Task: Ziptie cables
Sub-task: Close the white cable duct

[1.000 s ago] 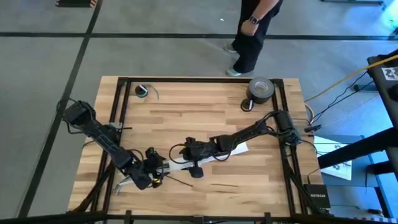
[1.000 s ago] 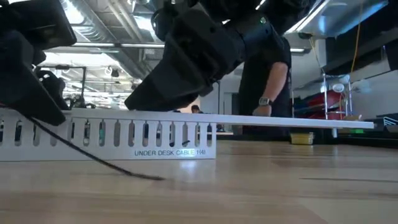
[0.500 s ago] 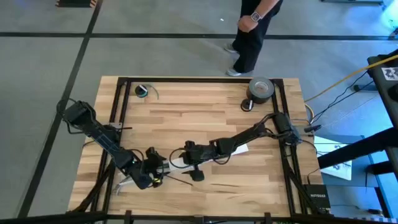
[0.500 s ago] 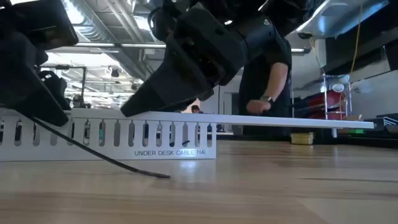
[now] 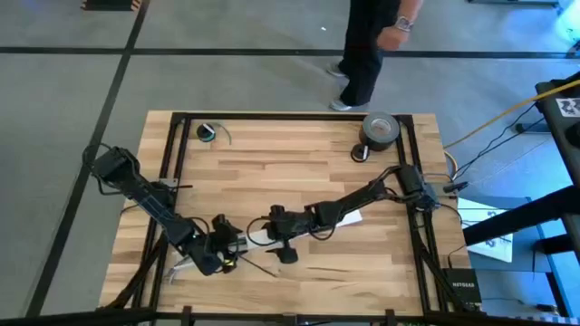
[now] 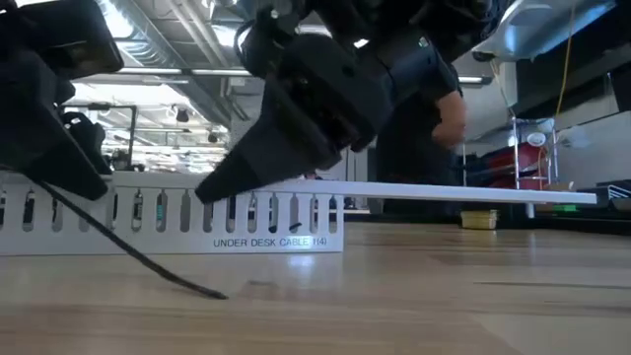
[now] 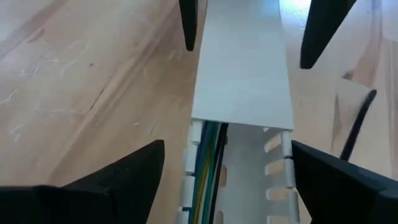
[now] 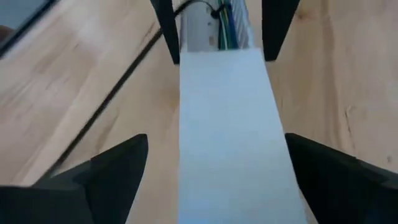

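On the wooden table (image 5: 299,172) lies a white slotted cable duct (image 6: 177,212), printed "UNDER DESK CABLE", and a flat white cover (image 7: 242,62) sits on a part of it. The two arms meet over this duct near the front edge of the table. The left claw (image 7: 221,171) is wide open, one finger on each side of the uncovered end of the duct, and it holds nothing. The right claw (image 8: 217,168) is also wide open, its fingers standing on both sides of the white cover, and it grips nothing that can be seen. The cables (image 7: 205,162), thin green and yellow wires, lie inside the open channel of the duct and run under the cover. The ziptie (image 6: 128,251), a thin black strip, comes down slanted from near the left claw and its free tip touches the table in front of the duct. At the far right corner of the table there is a roll of grey tape (image 5: 381,129). A person (image 5: 372,45) stands on the floor beyond the table.
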{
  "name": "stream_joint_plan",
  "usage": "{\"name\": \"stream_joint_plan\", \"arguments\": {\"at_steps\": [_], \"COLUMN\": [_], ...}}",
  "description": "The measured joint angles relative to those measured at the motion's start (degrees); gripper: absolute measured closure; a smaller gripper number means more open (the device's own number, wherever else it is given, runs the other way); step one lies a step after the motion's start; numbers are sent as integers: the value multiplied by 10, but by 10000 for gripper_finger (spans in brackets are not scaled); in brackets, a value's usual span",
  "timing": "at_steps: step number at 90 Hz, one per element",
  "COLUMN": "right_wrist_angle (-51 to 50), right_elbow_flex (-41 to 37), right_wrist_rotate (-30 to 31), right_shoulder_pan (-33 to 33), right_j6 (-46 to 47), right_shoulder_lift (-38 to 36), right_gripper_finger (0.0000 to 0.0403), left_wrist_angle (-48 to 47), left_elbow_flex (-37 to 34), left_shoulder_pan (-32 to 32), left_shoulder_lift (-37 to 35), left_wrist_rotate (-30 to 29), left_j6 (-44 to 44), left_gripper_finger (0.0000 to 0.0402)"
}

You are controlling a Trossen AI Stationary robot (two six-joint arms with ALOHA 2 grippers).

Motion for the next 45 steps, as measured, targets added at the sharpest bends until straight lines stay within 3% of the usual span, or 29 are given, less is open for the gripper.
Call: {"name": "stream_joint_plan", "arguments": {"at_steps": [24, 45], "right_wrist_angle": [1, 5], "right_elbow_flex": [0, 0], "right_wrist_rotate": [0, 0], "right_shoulder_pan": [0, 0], "right_j6": [0, 0], "right_shoulder_lift": [0, 0], "right_gripper_finger": [41, 41], "left_wrist_angle": [0, 1], "left_elbow_flex": [0, 0], "left_shoulder_pan": [0, 0], "left_shoulder_lift": [0, 0], "left_wrist_rotate": [0, 0], "left_j6": [-2, 0], "left_gripper_finger": [91, 146]}}
